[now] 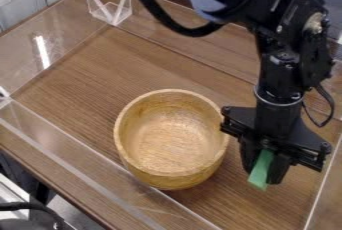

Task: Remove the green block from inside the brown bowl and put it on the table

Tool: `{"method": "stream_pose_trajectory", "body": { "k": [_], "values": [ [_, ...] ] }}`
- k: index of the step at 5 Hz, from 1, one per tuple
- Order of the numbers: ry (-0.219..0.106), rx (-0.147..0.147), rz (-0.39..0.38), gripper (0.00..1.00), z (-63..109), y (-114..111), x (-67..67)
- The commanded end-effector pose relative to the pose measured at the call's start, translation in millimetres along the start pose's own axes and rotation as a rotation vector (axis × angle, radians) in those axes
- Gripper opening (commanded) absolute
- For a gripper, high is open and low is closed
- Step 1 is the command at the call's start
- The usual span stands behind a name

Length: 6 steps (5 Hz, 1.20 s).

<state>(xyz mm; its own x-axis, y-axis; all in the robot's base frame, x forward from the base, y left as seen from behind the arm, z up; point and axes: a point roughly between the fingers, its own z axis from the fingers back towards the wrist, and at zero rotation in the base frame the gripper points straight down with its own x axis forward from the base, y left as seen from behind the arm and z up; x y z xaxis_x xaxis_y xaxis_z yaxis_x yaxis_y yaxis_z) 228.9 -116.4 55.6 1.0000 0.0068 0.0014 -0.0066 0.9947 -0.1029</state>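
Observation:
The brown bowl (pixel 168 137) sits near the front of the table (pixel 147 64), and its inside shows only bare wood grain. To its right my gripper (pixel 269 166) points straight down, shut on the green block (pixel 263 170). The block stands upright between the black fingers, outside the bowl, with its lower end low over the tabletop. Whether that end touches the wood I cannot tell.
Clear acrylic walls (pixel 80 174) border the table along the front and left. A small clear stand (pixel 110 10) sits at the back left. The black arm (pixel 287 44) rises from the gripper toward the top of the view. Open wood lies behind the bowl.

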Motion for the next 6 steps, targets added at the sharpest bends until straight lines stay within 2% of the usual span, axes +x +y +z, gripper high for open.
{"method": "stream_pose_trajectory", "body": {
  "k": [1,2,3,6],
  "values": [
    [-0.022,-0.016,0.007,0.0,3.8,0.6,9.1],
    [-0.013,-0.019,0.009,1.0,2.0,1.7,11.0],
    [0.0,-0.024,0.011,0.0,-0.1,1.8,11.5],
    [0.015,-0.031,0.015,0.0,5.9,2.5,17.3]
  ]
}}
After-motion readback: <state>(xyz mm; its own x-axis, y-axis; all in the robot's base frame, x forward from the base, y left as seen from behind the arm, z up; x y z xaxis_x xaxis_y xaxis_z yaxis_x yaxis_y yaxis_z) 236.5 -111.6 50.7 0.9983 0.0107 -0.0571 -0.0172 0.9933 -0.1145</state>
